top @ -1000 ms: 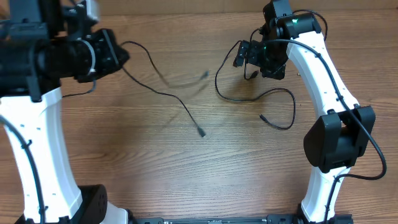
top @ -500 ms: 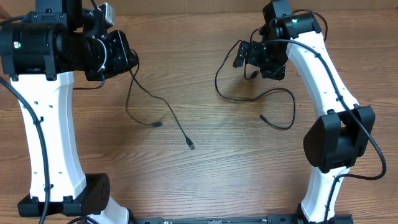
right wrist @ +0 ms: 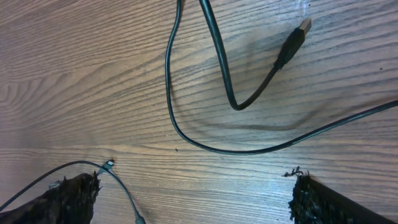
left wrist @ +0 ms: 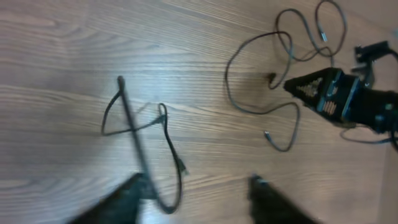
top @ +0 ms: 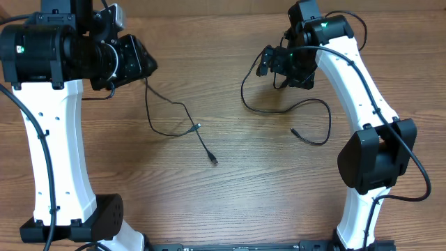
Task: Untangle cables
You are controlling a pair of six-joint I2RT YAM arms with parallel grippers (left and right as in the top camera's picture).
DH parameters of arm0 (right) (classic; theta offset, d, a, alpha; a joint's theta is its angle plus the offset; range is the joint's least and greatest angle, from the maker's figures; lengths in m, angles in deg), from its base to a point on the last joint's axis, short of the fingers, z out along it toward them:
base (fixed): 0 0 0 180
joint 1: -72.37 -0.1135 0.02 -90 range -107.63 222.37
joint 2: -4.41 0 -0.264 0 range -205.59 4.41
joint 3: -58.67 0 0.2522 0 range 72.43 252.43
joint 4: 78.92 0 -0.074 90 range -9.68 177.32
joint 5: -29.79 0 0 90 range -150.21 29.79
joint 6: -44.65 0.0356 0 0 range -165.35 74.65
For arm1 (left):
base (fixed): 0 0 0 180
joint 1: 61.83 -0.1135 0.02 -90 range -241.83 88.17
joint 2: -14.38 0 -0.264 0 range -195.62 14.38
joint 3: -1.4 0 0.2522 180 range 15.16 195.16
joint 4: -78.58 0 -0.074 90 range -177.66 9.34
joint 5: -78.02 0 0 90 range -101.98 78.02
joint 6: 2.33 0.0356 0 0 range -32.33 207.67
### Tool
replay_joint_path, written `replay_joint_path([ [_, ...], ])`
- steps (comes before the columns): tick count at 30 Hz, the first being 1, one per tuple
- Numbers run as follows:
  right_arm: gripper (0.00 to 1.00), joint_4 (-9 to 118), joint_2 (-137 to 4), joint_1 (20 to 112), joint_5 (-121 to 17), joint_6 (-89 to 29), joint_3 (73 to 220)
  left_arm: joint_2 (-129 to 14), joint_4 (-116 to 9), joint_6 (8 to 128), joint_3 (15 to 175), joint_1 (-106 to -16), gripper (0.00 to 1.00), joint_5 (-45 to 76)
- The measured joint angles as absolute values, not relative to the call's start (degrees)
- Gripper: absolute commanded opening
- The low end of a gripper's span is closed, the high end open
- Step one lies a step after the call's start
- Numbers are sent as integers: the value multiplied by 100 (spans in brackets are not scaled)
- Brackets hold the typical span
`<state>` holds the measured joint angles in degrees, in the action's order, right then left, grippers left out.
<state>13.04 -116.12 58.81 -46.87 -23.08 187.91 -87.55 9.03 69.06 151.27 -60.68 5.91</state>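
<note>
Two thin black cables lie apart on the wooden table. The left cable (top: 214, 161) runs down from under my left gripper (top: 148, 66) and bends into a loop with a small plug end (top: 198, 126). In the left wrist view my left gripper (left wrist: 199, 199) stands open, and a blurred strand (left wrist: 130, 124) passes close to its left finger (left wrist: 124, 199). The right cable (top: 279, 110) curls below my right gripper (top: 272, 70) and ends in a plug (top: 293, 130). In the right wrist view the right gripper (right wrist: 196, 199) is open over a USB plug (right wrist: 301, 28), with nothing between its fingers.
The white arm columns stand at the left (top: 49, 160) and the right (top: 362, 111) of the table, with thicker black cables along them. A thin strand with a small plug (right wrist: 109, 163) lies next to the right gripper's left finger (right wrist: 62, 199).
My left gripper went from shut to open. The left cable's loop has dropped and shifted, its small plug now further left. The right arm moved slightly left.
</note>
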Motion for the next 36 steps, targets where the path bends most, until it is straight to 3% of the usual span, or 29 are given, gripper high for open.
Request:
replay_joint_path([
  [2, 100, 1310, -11612, 5879, -4687, -2313, 18791, -8755, 905, 6928, 15127, -6068, 100, 460],
  [13, 100, 1310, -11612, 5877, -4687, -2308, 18791, -8755, 905, 6812, 15127, -6068, 100, -283],
  [23, 100, 1310, -11612, 5879, -4687, -2308, 18791, -8895, 903, 6117, 15127, -6071, 100, -2069],
  [36, 100, 1653, -11612, 5877, -5312, -1924, 18791, -9002, 903, 6479, 15127, -6073, 100, -869],
])
